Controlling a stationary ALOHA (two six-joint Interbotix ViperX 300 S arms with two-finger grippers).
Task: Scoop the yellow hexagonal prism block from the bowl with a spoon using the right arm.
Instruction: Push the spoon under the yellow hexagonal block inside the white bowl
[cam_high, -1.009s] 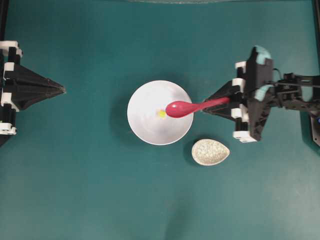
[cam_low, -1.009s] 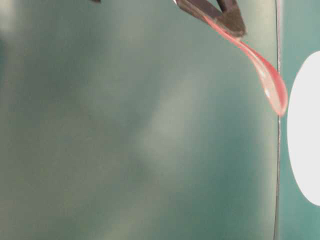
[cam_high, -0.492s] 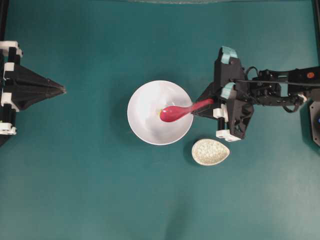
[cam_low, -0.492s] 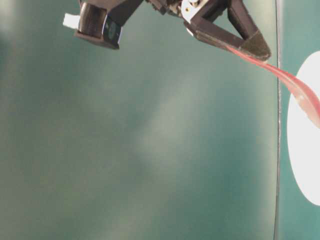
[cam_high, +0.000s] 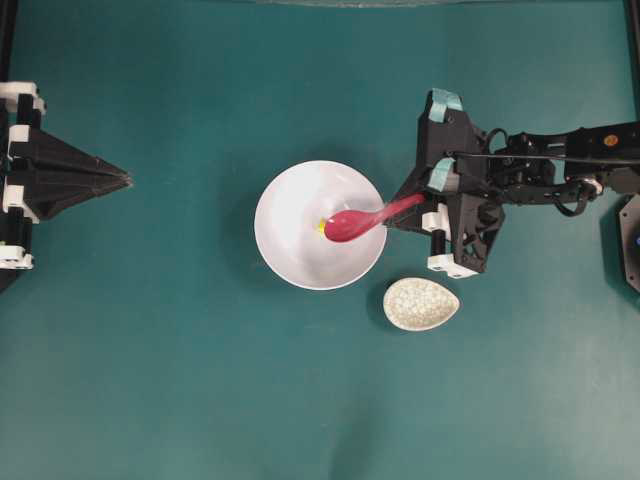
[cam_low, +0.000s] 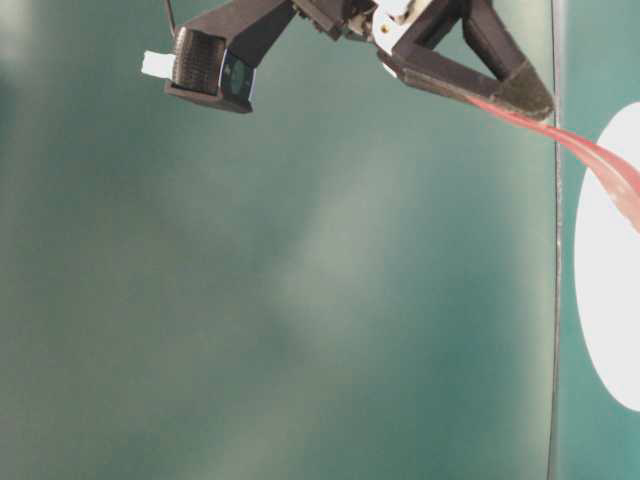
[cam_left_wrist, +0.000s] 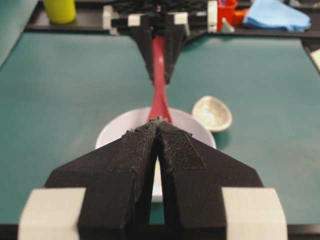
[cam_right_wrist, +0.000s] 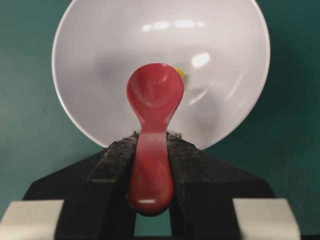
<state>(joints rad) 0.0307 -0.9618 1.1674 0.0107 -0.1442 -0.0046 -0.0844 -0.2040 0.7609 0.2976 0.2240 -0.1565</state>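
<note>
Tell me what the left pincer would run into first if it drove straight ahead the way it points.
The left pincer is shut and points across the table toward the bowl. Going straight on, it would pass over the bowl rather than hit it, as it is well above the bowl's rim.

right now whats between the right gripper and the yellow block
Only the spoon it holds: the handle runs from the right gripper over the bowl rim, its head beside the yellow block, in the overhead view.

We see the spoon's (cam_high: 352, 223) head inside the bowl (cam_high: 290, 255), touching the block (cam_high: 321, 225); the spoon rest (cam_high: 421, 304) sits just beside the bowl.
</note>
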